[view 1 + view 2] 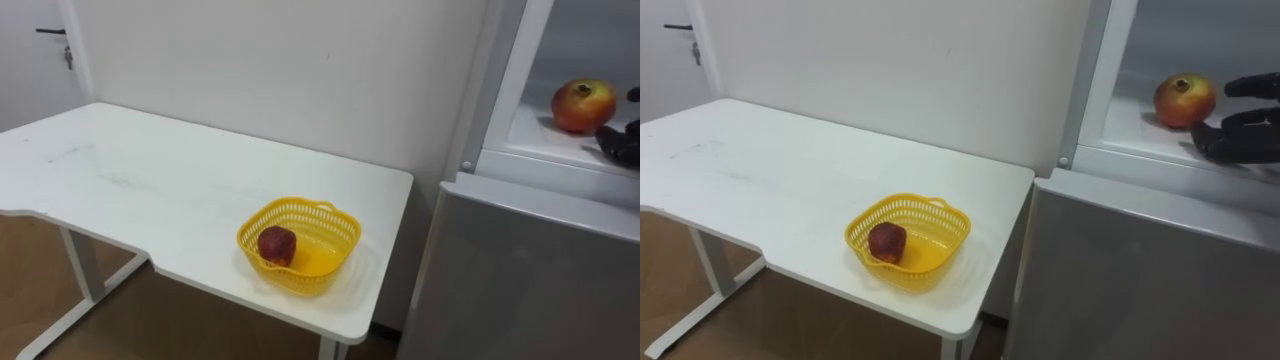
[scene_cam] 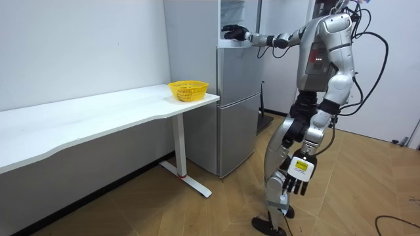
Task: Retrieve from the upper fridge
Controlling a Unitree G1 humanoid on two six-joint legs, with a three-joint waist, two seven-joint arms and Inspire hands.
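Reach-in step, grasp not yet made. Stands before the fridge [image 2: 236, 98] with the right arm stretched into the open upper compartment, per the room view. Right robot hand [image 1: 1245, 135] over the white shelf [image 1: 1135, 130], fingers spread and loosely bent, thumb above, holding nothing (open, judged from the right eye view, where the frame edge cuts part of it off). Pomegranate [image 1: 1185, 100] sitting on that shelf just beside the fingertips, to the robot hand's left and a touch farther in. Looks near but apart, contact not clear.

Next move, as a guess: calls for a short push forward and leftward so fingers and thumb straddle the pomegranate. Then a firm close round its widest part before lifting out over the shelf lip. Round, smooth skin, so likely to roll away if nudged by one finger first. Worth closing from both sides at once.

Left robot hand [image 2: 296, 178] hanging low by the leg, fingers relaxed, empty, idle.

Well away from the right robot hand, down and far to its left: yellow basket [image 1: 910, 200] on the white desk [image 1: 790, 190], near the desk end closest to the fridge, with a dark red fruit [image 1: 887, 242] inside (likely drop-off spot, only a guess).
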